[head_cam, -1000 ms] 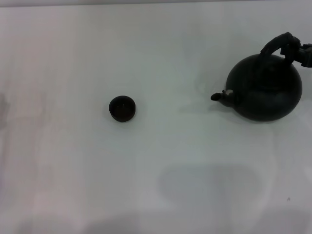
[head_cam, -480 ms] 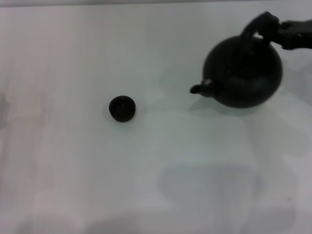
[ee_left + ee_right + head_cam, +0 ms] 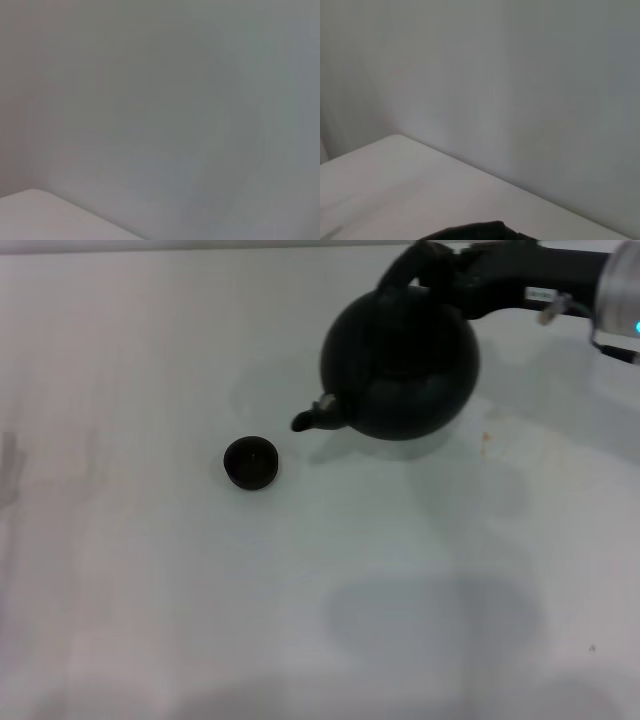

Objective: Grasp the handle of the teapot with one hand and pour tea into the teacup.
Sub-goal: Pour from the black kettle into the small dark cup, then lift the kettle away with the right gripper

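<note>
Above the white table [image 3: 150,590], to the right of the teacup [image 3: 250,462] and farther from me, I hold the one teapot [image 3: 400,365] clear of the surface; its shadow lies on the table below and beside it. My right gripper [image 3: 450,270] reaches in from the right edge of the head view and its jaws are clamped on the handle [image 3: 405,265], the single arched bail that loops over the pot's top. The pot's round black body hangs below that grip, tilted a little, and its one short spout [image 3: 308,420] points toward the teacup, the dark tip stopping just short of it, up and to the right of the cup's rim. Only one teacup is here, a small dark bowl sitting upright on the table, well apart from every edge. Behind my gripper the black wrist runs back to a white and grey arm segment [image 3: 618,290]. My right wrist view shows only a pale wall, a stretch of table and a dark sliver [image 3: 475,232] at its edge that I cannot identify. My left gripper appears nowhere; its wrist view gives just a blank grey wall and a table corner [image 3: 40,217].
</note>
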Robot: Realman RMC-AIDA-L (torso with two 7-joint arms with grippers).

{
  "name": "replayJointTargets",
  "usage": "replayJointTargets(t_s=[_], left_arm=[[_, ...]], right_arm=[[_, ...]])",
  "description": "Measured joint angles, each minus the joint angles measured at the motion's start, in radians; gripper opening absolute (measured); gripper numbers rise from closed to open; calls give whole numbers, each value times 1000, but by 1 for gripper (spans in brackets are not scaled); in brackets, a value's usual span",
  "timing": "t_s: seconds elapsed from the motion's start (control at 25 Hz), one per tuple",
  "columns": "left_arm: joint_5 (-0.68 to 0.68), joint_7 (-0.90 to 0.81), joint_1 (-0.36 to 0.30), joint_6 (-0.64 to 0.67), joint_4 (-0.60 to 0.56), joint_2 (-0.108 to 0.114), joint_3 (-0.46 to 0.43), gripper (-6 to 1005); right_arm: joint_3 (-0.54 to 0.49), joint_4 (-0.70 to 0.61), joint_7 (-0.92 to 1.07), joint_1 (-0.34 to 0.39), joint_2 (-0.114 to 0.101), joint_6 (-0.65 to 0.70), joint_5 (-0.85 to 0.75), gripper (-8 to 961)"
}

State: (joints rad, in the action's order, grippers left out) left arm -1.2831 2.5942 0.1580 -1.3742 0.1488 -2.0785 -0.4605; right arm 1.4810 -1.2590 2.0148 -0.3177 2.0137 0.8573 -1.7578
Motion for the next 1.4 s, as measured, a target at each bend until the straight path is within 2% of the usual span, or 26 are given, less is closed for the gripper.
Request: replayJointTargets(t_s=[0.64,1.4], left_arm=[[4,0,5,20,0,0,4,802],[4,0,14,25,-2,0,3,803]], right_arm=[[317,-32,-113,-21,0,-376,-46,168],[556,-20,-235,-21,3,-687,-57,147]])
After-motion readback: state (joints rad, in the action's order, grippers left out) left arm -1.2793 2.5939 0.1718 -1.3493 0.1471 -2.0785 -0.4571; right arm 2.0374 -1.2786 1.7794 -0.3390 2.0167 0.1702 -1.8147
